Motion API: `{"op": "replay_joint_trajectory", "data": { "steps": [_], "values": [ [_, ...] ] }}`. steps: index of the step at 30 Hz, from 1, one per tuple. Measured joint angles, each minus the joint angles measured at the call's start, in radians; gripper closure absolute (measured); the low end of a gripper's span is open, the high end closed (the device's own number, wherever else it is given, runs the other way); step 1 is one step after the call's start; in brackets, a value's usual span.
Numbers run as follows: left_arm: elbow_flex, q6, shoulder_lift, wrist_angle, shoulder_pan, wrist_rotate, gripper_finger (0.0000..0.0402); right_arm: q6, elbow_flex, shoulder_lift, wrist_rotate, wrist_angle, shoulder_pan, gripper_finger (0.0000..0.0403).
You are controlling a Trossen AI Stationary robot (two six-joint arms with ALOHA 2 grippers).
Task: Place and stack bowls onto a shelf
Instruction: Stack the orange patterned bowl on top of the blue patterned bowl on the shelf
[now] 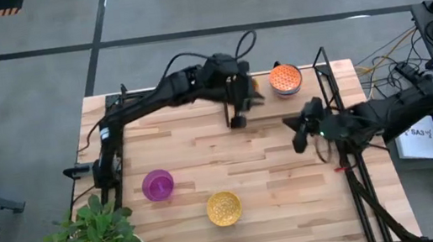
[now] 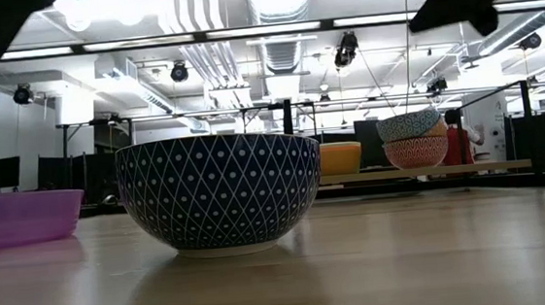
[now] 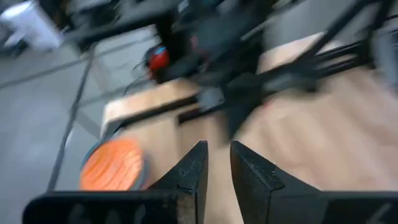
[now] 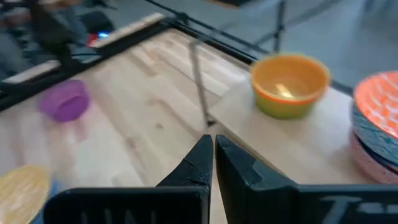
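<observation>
**Left gripper empty beside the stacked bowls**

My left gripper [image 1: 238, 119] hangs at the table's twelve o'clock, jaws slightly parted, empty. Just toward two o'clock, the orange patterned bowl [image 1: 285, 78] tops a stack on the small light-wood shelf [image 4: 298, 149]. My right gripper [image 1: 298, 144] moves at three o'clock, fingers closed. The purple bowl [image 1: 157, 184] remains near nine and the gold patterned bowl [image 1: 224, 208] near six. A careless swing could clip the stack.
</observation>
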Motion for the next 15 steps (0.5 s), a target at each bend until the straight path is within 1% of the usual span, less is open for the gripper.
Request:
{"op": "replay_joint_trajectory", "data": {
  "steps": [5, 10, 13, 15],
  "values": [
    [0.0, -0.012, -0.053, -0.037, -0.074, 0.009, 0.0362, -0.001, 0.033, 0.054, -0.183, 0.002, -0.288, 0.0394],
    [0.0, -0.047, -0.111, -0.075, -0.109, 0.001, 0.0363, -0.125, 0.053, 0.144, -0.446, 0.008, -0.594, 0.0394],
    [0.0, -0.082, -0.142, -0.103, -0.122, 0.001, 0.0363, -0.198, 0.054, 0.21, -0.588, 0.032, -0.737, 0.0394],
    [0.0, -0.101, -0.156, -0.115, -0.131, 0.001, 0.0363, -0.232, 0.054, 0.251, -0.664, 0.054, -0.806, 0.0394]
  ]
}}
